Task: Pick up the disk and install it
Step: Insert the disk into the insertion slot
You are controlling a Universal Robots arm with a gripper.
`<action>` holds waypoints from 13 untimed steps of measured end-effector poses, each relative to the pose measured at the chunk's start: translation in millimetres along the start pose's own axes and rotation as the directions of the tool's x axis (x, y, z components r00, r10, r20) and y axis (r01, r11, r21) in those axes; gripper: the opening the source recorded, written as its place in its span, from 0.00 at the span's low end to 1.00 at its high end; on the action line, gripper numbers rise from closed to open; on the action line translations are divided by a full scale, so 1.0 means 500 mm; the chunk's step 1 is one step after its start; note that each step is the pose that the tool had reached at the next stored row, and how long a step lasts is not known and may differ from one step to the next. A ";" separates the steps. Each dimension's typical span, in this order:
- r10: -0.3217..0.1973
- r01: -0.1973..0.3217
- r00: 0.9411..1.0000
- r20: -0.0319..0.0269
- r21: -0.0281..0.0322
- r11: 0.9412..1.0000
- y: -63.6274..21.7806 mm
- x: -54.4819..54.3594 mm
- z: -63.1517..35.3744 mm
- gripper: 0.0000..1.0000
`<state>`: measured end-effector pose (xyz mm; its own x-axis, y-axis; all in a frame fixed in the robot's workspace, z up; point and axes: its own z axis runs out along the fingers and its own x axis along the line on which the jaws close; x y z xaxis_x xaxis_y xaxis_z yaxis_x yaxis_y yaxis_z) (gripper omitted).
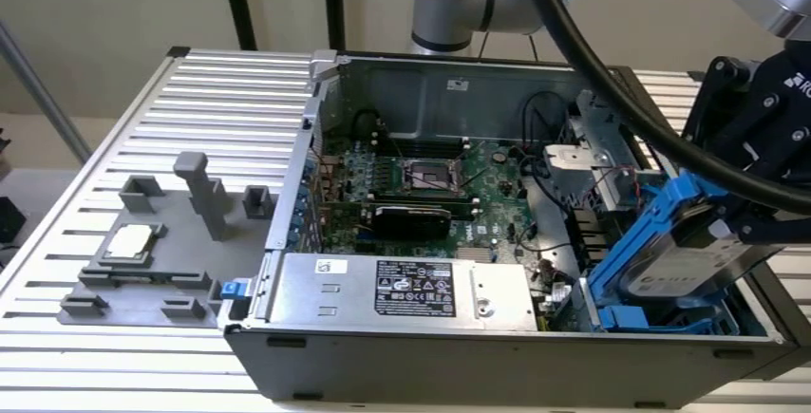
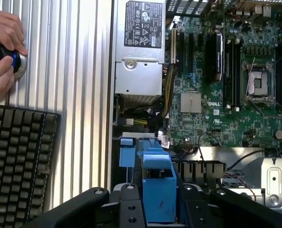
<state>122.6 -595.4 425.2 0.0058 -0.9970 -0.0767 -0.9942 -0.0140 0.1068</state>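
Jaws grip the disk (image 1: 694, 263), we see, holding it tilted over the blue bay (image 1: 649, 316) at the case's (image 1: 507, 366) right end. Left of the case, a chip (image 1: 131, 241) lies on the grey tray (image 1: 140, 285); inside it, the supply box (image 1: 405, 290) flanks the motherboard (image 1: 431, 190).

An open computer case (image 1: 507, 356) (motherboard (image 1: 431, 195) exposed) sits beside a grey fixture tray (image 1: 165, 242).
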 end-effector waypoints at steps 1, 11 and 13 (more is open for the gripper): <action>0.000 0.000 1.000 0.001 -0.001 1.000 -0.001 0.000 0.002 0.00; -0.001 0.001 1.000 0.010 -0.008 1.000 -0.008 0.002 0.020 0.00; -0.002 0.002 1.000 0.013 -0.009 1.000 -0.009 0.002 0.025 0.00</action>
<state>125.7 -595.5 412.4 0.0059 -0.9959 -0.0899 -0.9932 -0.0163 0.1155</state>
